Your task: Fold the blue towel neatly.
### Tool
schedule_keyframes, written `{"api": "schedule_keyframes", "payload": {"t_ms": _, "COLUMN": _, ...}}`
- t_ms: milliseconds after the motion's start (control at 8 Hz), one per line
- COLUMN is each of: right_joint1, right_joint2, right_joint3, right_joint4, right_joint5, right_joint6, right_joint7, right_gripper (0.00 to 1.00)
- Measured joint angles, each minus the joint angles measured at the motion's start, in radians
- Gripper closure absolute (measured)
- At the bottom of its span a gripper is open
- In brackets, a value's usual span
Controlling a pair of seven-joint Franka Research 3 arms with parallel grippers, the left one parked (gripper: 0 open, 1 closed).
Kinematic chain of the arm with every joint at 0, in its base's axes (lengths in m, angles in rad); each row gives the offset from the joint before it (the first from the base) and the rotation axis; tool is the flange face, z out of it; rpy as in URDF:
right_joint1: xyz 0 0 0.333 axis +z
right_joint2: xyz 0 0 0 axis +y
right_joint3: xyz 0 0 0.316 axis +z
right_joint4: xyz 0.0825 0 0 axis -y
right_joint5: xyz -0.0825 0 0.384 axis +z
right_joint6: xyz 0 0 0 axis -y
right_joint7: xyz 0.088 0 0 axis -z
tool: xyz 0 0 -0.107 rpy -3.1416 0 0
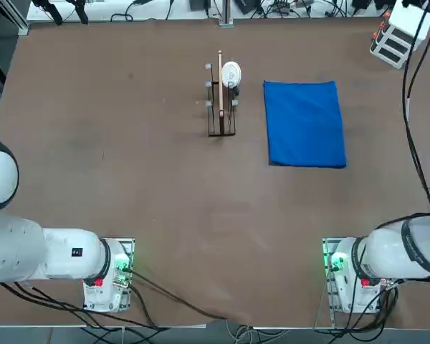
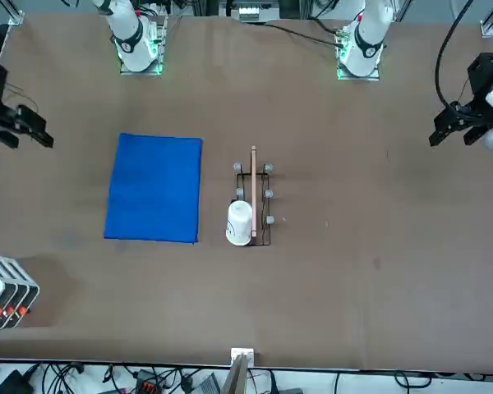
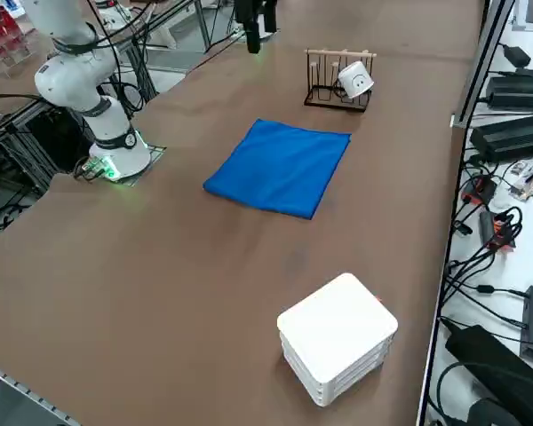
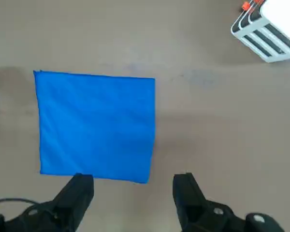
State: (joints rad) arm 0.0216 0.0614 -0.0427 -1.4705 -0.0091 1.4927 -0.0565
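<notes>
The blue towel (image 1: pixel 304 123) lies flat on the brown table as a smooth rectangle, right of the wooden rack. It also shows in the front view (image 2: pixel 154 189), the right side view (image 3: pixel 280 166) and the right wrist view (image 4: pixel 96 125). My right gripper (image 4: pixel 133 193) hangs high above the table, on the robot's side of the towel's near edge, apart from the cloth. It is open and holds nothing. In the front view the right gripper (image 2: pixel 20 133) shows at the picture's left edge.
A small wooden rack (image 1: pixel 221 107) with a white cup (image 1: pixel 231 73) on its far end stands just left of the towel. A white box with red buttons (image 1: pixel 398 36) sits at the far right corner. Cables run along the table's right edge.
</notes>
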Motion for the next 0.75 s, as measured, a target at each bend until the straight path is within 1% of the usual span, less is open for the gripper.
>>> {"api": "schedule_keyframes", "payload": {"t_ms": 125, "right_joint1": 0.000, "right_joint2": -0.033, "right_joint3": -0.013, "right_joint4": -0.047, "right_joint5": 0.001, "right_joint6": 0.013, "right_joint7": -0.017, "right_gripper": 0.00}}
{"api": "schedule_keyframes", "payload": {"t_ms": 375, "right_joint1": 0.000, "right_joint2": -0.086, "right_joint3": -0.018, "right_joint4": -0.111, "right_joint5": 0.001, "right_joint6": 0.032, "right_joint7": -0.033, "right_gripper": 0.00}}
{"api": "schedule_keyframes", "payload": {"t_ms": 750, "right_joint1": 0.006, "right_joint2": -0.125, "right_joint3": -0.013, "right_joint4": -0.144, "right_joint5": 0.008, "right_joint6": 0.043, "right_joint7": -0.035, "right_gripper": 0.00}}
